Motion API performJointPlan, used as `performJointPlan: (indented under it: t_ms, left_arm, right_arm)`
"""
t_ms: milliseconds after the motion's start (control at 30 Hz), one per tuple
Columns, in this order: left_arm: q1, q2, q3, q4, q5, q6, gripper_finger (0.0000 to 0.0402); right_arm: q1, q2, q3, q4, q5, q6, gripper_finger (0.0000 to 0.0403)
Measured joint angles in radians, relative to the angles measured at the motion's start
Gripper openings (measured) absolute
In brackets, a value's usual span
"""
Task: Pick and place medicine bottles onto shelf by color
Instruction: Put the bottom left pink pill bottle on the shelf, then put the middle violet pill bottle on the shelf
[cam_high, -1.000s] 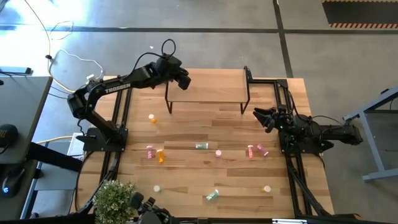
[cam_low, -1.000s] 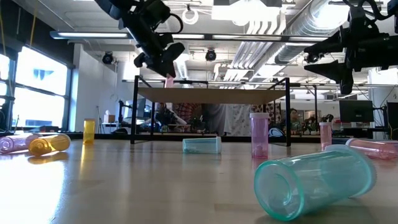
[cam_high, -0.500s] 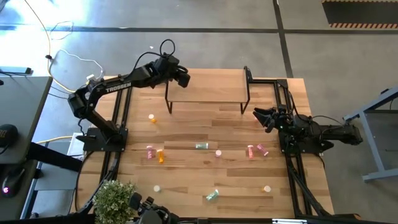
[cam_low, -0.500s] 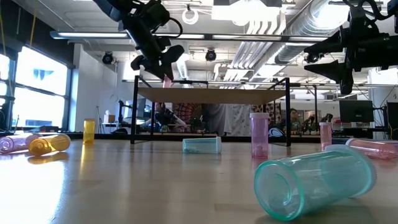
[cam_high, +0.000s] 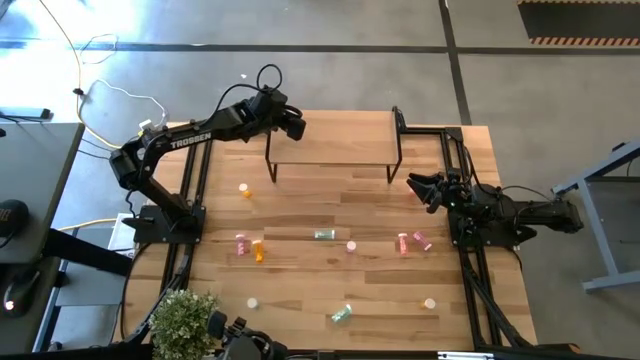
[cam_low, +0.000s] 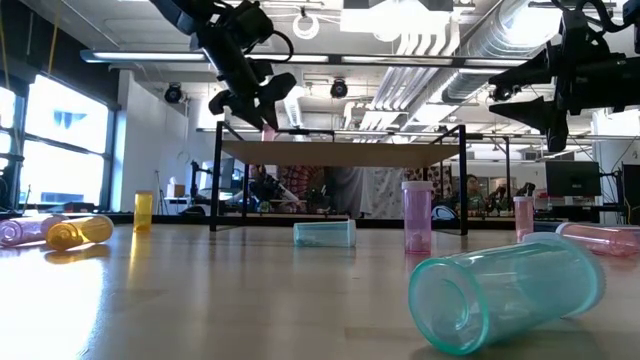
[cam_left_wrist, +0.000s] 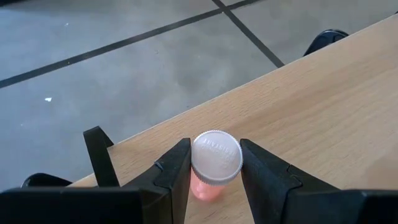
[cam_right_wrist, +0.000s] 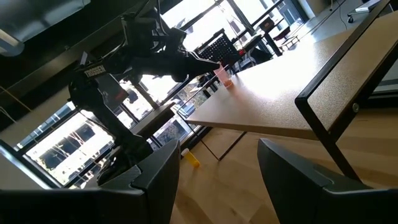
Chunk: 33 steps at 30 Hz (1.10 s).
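Left tool (cam_left_wrist: 216, 180): closed on a pink bottle (cam_left_wrist: 214, 163), fingers clamping both sides just under its pale cap; poised at the shelf's (cam_high: 335, 150) left far corner.
Pink bottle: upright, its base at or just above the shelf board; contact cannot be told. Judged ready for release, starting a pink group.
Shelf: at the worktop's (cam_high: 300, 205) far edge, otherwise bare.
Remaining bottles: scattered mid-worktop and toward the near edge, some lying.
Right tool (cam_high: 428, 189): open, empty, waiting off the shelf's right end.
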Motion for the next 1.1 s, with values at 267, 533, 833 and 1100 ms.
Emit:
performJointPlan:
  t_ms: [267,533,833,1100]
  left_arm:
    - [-0.001,0.0,0.0,-0.004,-0.007,-0.025,0.0116]
    - [-0.001,0.002,-0.001,-0.014,-0.006,-0.003,0.0163]
    - [-0.001,0.002,-0.001,-0.004,0.008,-0.002,0.0217]
    - [0.0,0.0,-0.001,0.053,0.024,0.0,0.0221]
  right_arm:
    - [0.0,0.0,0.0,0.0,0.0,0.0,0.0206]
    - [0.0,0.0,0.0,0.0,-0.001,-0.001,0.0206]
    - [0.0,0.0,0.0,0.0,-0.001,-0.002,0.0206]
    - [0.0,0.0,0.0,0.0,-0.001,-0.002,0.0206]
